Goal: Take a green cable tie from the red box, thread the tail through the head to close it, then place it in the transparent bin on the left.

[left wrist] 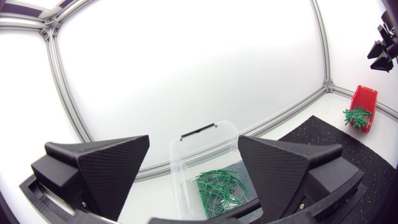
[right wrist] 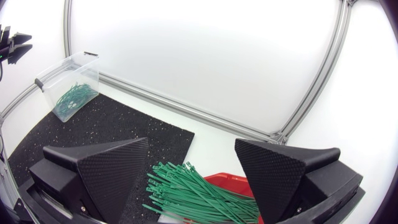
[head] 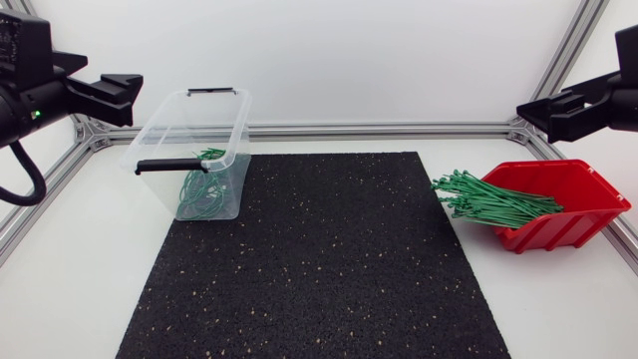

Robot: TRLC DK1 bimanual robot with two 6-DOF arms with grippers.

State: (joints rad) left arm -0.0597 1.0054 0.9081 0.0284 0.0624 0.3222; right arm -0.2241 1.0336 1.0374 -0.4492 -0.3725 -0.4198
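Cable ties (head: pixel 495 202), green ones, sat in a loose bundle spilling out the open front of the red box (head: pixel 578 204), heads poking out past its lip. The box was glossy plastic with a slanted mouth, parked on the white table (head: pixel 558 299) just off the right edge of the black mat (head: pixel 319 259). The mat looked like rough rubber with pale speckles all through it. At its far left corner stood the transparent bin (head: pixel 224 120), thin clear plastic with black handles (head: pixel 169 165) on the rim. A tangle of looped ties (head: pixel 202 191) lay in the bottom of it. Both arms were up high at their own sides, well apart from everything. Left gripper (left wrist: pixel 194 143) hung off to the left of the clear bin, wedge fingers spread wide with nothing between them. Right gripper (right wrist: pixel 191 144) hovered up above the red box, also gaping wide and holding nothing.
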